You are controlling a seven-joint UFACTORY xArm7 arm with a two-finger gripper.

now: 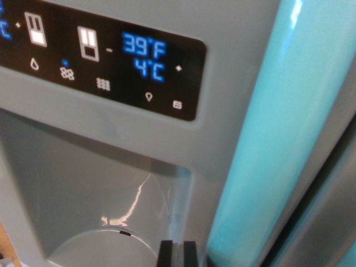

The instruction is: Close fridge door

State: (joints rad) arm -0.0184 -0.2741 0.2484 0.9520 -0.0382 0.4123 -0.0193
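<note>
Wrist view: claw (178,251) tips together against fridge door (245,50).

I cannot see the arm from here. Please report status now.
Gripper fingertips together, holding nothing, close to fridge door. Display panel reads 39°F. Teal handle at wrist view's right. No obstruction seen.

dispenser recess (94,183) open ahead, teal handle (278,139) blocking wrist view's right

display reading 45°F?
No. The control panel on the fridge door shows 39°F above 4°C in blue digits.
</note>
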